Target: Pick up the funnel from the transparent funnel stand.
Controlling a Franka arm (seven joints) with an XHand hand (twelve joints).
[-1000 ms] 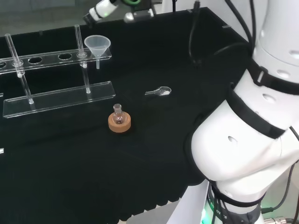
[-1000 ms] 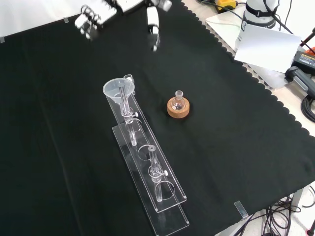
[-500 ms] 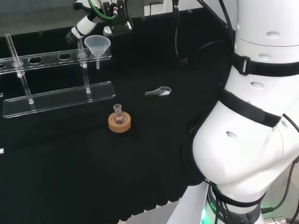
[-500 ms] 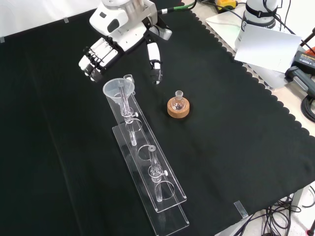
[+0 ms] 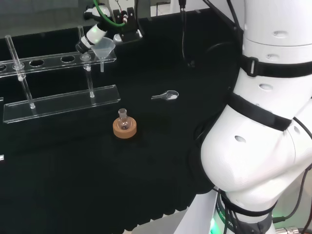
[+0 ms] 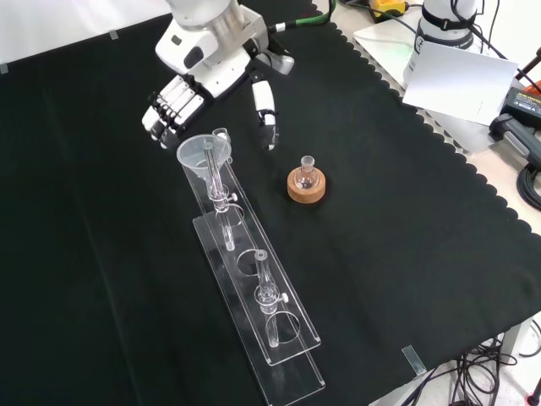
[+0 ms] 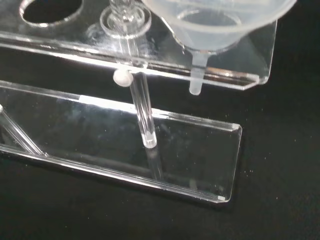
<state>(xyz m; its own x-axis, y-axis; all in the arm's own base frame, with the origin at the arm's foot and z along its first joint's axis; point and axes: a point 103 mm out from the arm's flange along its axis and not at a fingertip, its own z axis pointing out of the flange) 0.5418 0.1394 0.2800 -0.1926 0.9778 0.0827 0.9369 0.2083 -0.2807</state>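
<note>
Clear funnel seated in transparent stand, hand spread just beyond, flask on cork ring nearby

Black cloth with a scalloped edge covers the bench. In the front view, at two o'clock, a white sheet and cables lie beyond it.

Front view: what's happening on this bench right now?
A robot hand hovers open just beyond the funnel, which sits in the end hole of the transparent funnel stand. Fingers and thumb are spread on either side, not touching it. A small flask on a cork ring stands untouched to the right.
</note>
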